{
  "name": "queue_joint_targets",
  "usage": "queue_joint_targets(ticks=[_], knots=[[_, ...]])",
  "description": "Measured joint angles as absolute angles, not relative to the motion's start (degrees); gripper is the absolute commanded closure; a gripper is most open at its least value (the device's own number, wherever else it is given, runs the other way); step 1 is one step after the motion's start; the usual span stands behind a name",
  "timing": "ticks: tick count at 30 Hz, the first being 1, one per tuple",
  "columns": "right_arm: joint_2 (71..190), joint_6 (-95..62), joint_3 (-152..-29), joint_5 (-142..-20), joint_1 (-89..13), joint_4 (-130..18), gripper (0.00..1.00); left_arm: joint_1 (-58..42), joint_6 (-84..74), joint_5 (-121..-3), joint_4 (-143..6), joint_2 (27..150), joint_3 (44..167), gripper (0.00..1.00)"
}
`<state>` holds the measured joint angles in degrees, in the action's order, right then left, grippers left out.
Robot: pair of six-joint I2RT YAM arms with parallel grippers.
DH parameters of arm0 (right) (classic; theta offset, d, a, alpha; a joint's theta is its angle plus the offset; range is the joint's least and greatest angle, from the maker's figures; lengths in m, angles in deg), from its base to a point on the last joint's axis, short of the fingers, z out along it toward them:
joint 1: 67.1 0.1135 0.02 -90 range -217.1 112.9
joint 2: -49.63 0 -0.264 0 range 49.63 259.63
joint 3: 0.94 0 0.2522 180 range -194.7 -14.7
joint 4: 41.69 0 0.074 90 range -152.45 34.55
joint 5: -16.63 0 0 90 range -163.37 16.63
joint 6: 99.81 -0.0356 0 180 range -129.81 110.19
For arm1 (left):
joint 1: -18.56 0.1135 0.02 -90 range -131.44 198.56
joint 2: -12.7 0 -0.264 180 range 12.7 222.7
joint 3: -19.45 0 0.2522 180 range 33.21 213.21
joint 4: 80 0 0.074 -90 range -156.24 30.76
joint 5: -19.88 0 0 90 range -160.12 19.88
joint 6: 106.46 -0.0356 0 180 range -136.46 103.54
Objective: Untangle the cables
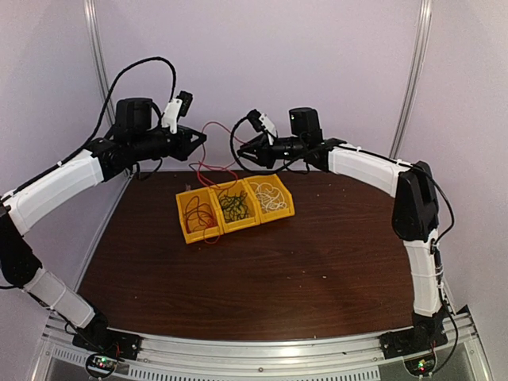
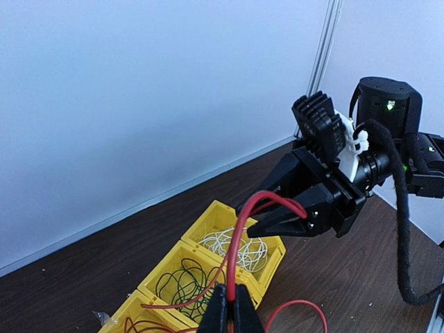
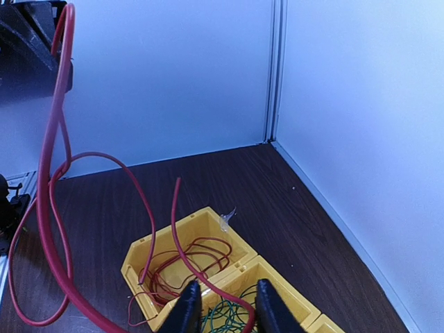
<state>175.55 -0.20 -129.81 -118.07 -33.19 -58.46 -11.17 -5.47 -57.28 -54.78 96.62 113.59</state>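
On the dark brown table [image 1: 333, 262], toward its far half, three yellow bins [image 1: 242, 226] stand in one row, side against side. Each bin holds one colour of cable: the left bin holds the red bundle [image 1: 200, 214], the middle bin the dark green bundle [image 1: 234, 206], and the right bin the white bundle [image 1: 270, 196]. That gives three bundles in three compartments. Two arms reach in from the near edge, one on each side. Their two grippers face each other in the air above the bins, near but apart. The left gripper [image 2: 229, 305] is clenched: its two fingers are pressed together on one red cable [image 2: 234, 243], which leaves the fingertips and rises toward the other arm. The right gripper [image 2: 262, 214] is released: in its own wrist view the two fingers [image 3: 186, 312] stand apart with a clear gap, and a red strand passes through that gap without being pinched. In the left wrist view the red cable forms one loop at the right gripper's jaws. From this raised section the red cable hangs in slack curves down toward the table and the left bin, where the red bundle lies. In the right wrist view one free red end shows in the air above that bin. The dark green and white bundles lie in their bins, touched by neither gripper.
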Motion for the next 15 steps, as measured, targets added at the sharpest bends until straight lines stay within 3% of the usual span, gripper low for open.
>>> queue_joint_targets(ticks=[2, 8, 15], knots=[[175.8, -0.5, -129.9, -118.4, -33.2, -58.1, 1.0, -11.2, -5.5, -57.3, -54.7, 96.8, 113.6, 1.0], [177.6, -2.3, -130.0, -118.6, -32.9, -55.7, 1.0, -11.2, -5.2, -62.0, -57.6, 98.7, 112.8, 1.0], [183.7, -7.2, -130.8, -114.9, -29.6, -53.5, 1.0, -11.2, -2.3, -73.6, -71.0, 103.2, 103.6, 1.0]])
